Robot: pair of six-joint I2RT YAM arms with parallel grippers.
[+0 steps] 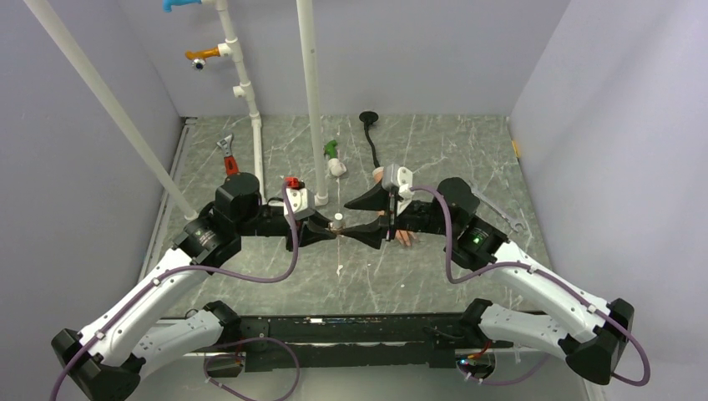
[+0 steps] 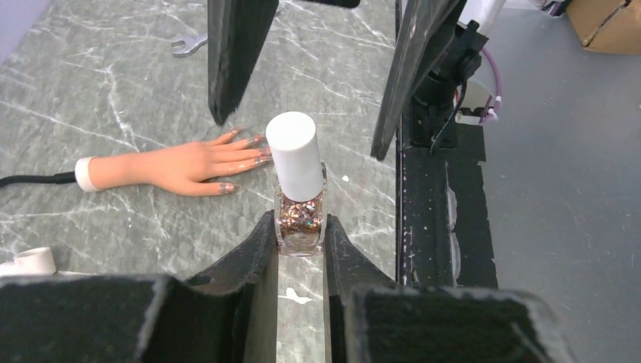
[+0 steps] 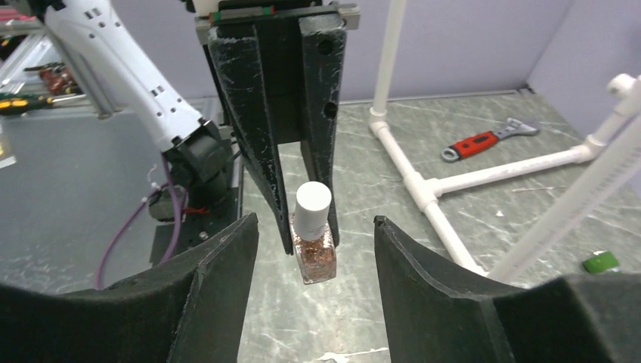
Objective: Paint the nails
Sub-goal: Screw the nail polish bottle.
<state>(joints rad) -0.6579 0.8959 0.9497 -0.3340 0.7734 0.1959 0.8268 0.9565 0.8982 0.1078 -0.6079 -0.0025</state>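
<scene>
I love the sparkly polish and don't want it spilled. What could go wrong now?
The left gripper pinches only the glass base of the polish bottle, so it might twist or slip when the white cap gets turned. The right gripper is open with a finger on each side of that cap; closing off-centre could knock the bottle crooked. The mannequin hand lies on the table just beyond, so an arm might bump it and shift the nails.

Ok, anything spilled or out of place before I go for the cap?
Nothing serious. The bottle looks upright in the left gripper, cap on. The one oddity: small white splashes on the table below it, plain white rather than glittery like the bottle.
</scene>
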